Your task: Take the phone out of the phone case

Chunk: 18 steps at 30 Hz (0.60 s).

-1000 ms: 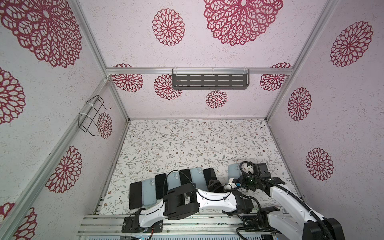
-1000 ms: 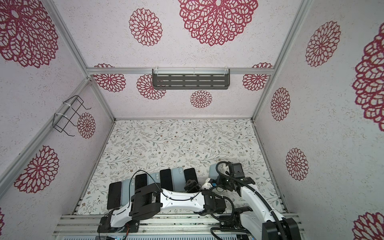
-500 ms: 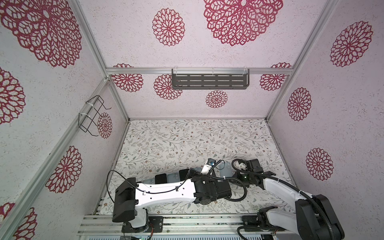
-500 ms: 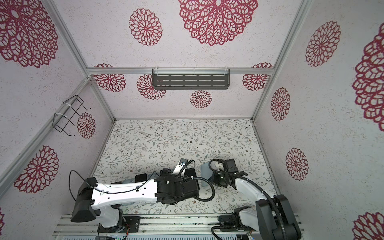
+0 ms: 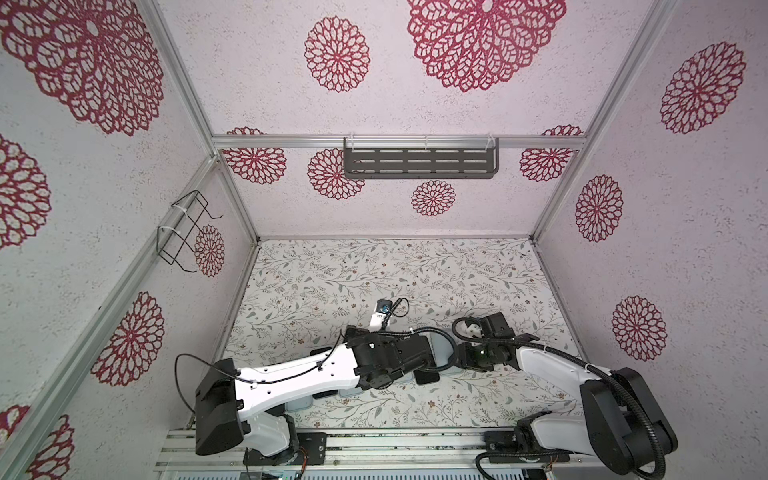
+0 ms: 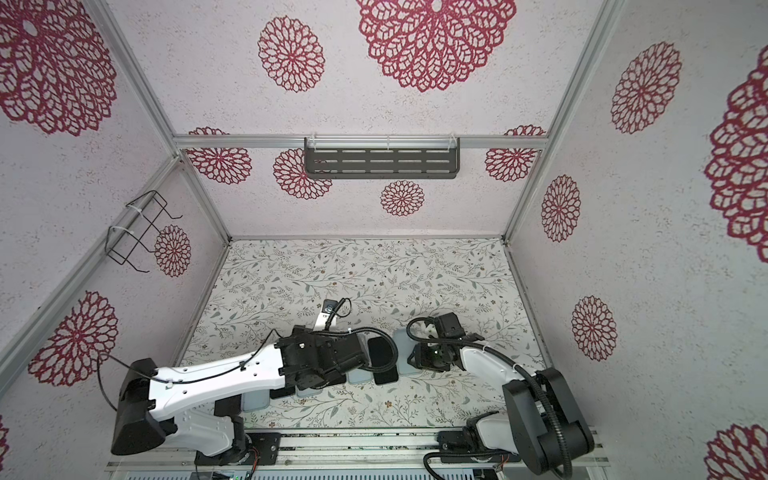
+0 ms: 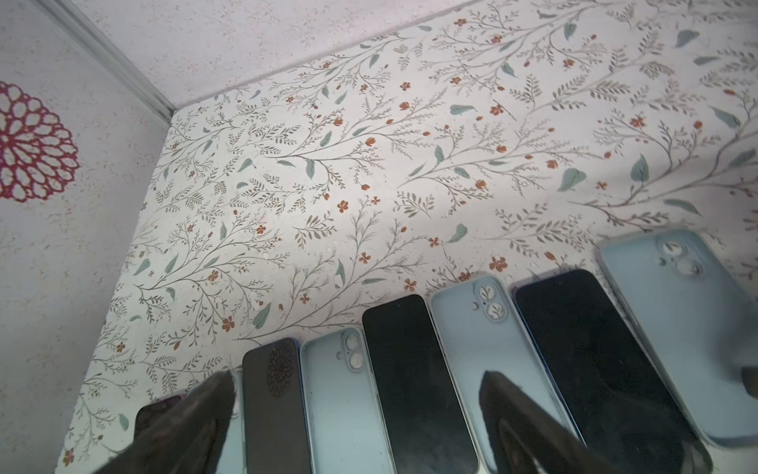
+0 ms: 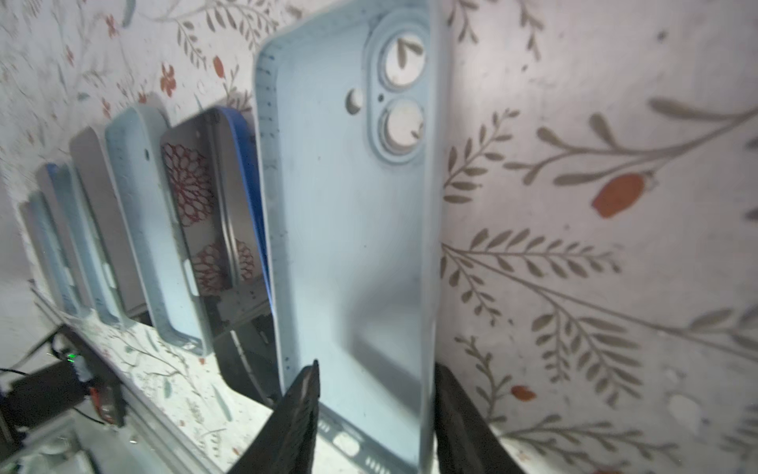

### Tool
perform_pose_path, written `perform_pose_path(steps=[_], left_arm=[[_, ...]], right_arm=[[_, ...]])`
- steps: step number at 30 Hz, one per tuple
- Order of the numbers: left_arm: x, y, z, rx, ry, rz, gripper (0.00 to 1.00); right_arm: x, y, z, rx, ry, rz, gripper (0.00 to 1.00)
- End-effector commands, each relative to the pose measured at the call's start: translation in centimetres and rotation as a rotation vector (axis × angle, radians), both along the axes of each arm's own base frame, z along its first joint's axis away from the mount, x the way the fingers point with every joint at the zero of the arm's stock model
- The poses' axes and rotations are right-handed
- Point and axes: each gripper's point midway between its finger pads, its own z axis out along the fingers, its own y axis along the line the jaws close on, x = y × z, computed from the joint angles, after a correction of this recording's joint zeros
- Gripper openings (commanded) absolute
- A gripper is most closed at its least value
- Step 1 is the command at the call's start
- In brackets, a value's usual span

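Note:
A row of black phones and empty light-blue cases lies side by side near the table's front edge. The end phone case [image 8: 348,213] [image 7: 676,312] is empty; the table shows through its camera holes. Beside it lies a dark phone [image 8: 205,205] [image 7: 586,353] [image 6: 382,359] with a blue rim. My right gripper [image 8: 375,394] [image 6: 413,357] is open, its fingers astride the near end of that case. My left gripper [image 7: 361,410] hangs open above the middle of the row, with nothing between its fingers [image 7: 504,398].
More phones [image 7: 402,369] and cases [image 7: 484,336] fill the row toward the left wall. The left forearm [image 5: 299,374] covers much of the row in both top views. A grey shelf [image 5: 419,162] and a wire rack [image 5: 183,232] hang on the walls.
My right gripper has gone from shut to open over the end case. The left arm has pulled back to the left and lifted above the row, jaws wide.

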Motion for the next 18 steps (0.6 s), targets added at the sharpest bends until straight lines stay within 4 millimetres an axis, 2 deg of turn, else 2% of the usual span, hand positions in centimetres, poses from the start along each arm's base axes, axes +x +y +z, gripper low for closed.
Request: perform_pose_path(steps=[1,3,4,5,8,13,16,18], left_arm=[[1.4,1.6,1.4,-0.103,-0.049,0.033,0.97],[2.1,3.6,2.1,-0.164,-0.083,0.068,0.97],[2.5,5.0,2.3,-0.201,-0.096,0.096,0.97],[2.9,6.2,2.5,-0.237,-0.107,0.117,0.97],[3.8,10.6,3.4,-0.316,-0.197,0.168,0.97],[3.9,21.3,4.5,-0.246,-0.438,0.393,0.97],[3.4,25.8,4.7,-0.202,-0.571,0.514,0.97],[4.1,27.0,4.1,-0.204,-0.615,0.508,0.97]], right_arm=[[1.3,-0.3,1.2,-0.039,-0.067,0.003,0.68],[2.3,-1.0,2.3,-0.075,-0.128,-0.025,0.80],[2.9,-1.6,3.1,-0.101,-0.165,-0.046,0.91],[3.4,-2.1,4.1,-0.116,-0.203,-0.067,0.98],[5.2,-4.1,7.4,-0.178,-0.346,-0.142,0.99],[8.7,-10.3,14.1,-0.357,-0.672,-0.362,0.99],[10.0,-14.2,16.1,-0.408,-0.844,-0.510,0.99],[10.6,-16.0,16.1,-0.416,-0.931,-0.569,0.99]])
